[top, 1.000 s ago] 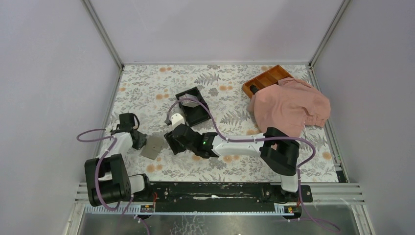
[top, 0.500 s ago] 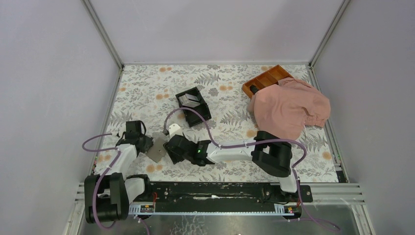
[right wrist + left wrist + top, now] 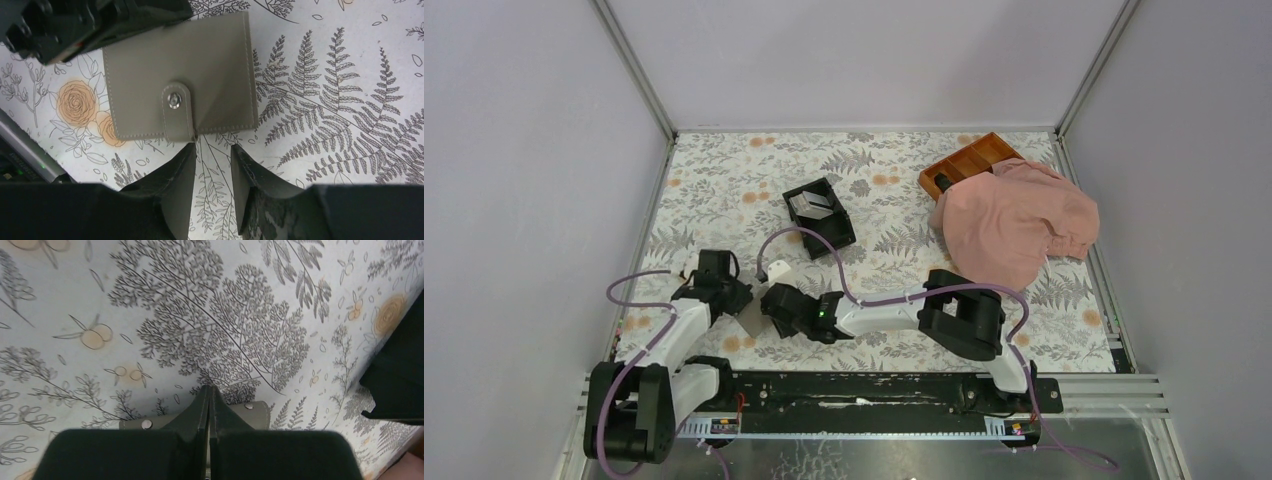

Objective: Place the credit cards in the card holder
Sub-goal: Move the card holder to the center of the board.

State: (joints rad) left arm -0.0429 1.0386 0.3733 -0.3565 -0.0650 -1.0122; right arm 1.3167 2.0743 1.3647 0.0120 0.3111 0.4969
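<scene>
The card holder (image 3: 749, 320) lies flat and shut on the desk (image 3: 724, 170), near the front edge and pinned between the two arms. It is a taupe, leather-like rectangle with neat stitching round the rim. A rounded tab folds over one edge and is fastened by a small silvery snap, and two metal rivets show along the opposite edge.

The left claw (image 3: 208, 390) has its matte black fingers pressed together to a thin seam, lying over that riveted edge. The right claw (image 3: 213, 150) stands just off the tab side with a narrow gap, only printed cloth showing between its fingers. The desk cover is pale, printed with grey ferns and orange blossoms.

Further back, well apart from the holder, pale grey credit cards (image 3: 809, 204) sit in one compartment of a black box (image 3: 832, 236).
</scene>
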